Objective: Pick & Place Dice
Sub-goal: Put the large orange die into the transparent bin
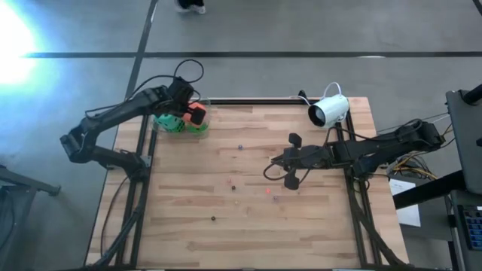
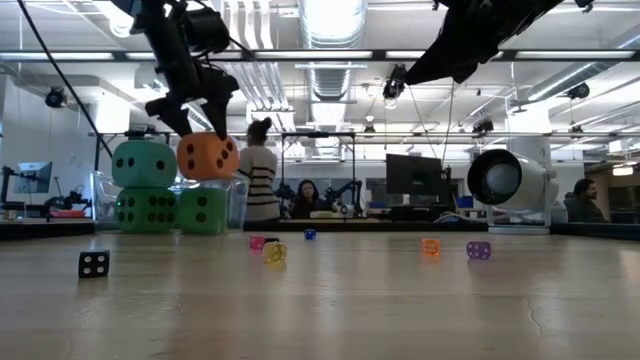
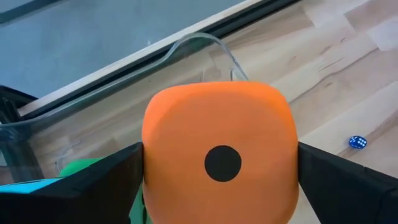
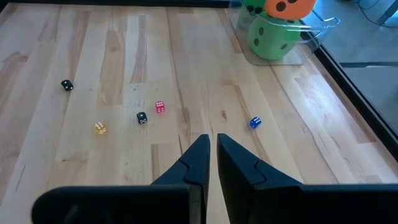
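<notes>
Now the left gripper (image 1: 190, 111) sits up at the table's (image 1: 256, 218) eleven o'clock corner, its fingers (image 3: 93, 180) spread wide and pressed to both sides of the orange-red die (image 3: 217, 162), one pip facing the wrist camera. In the low view that die (image 2: 208, 157) rests on a green die (image 2: 203, 211), with the teal die (image 2: 144, 164) beside it, stacked on the second green die (image 2: 145, 209). All four sit in a clear tray (image 4: 311, 37) at that corner. The right gripper (image 1: 290, 162) hovers near the table's centre, toward three o'clock, fingers clenched with nothing between them. Tiny coloured dice (image 4: 160, 107) lie scattered across the wood.
</notes>
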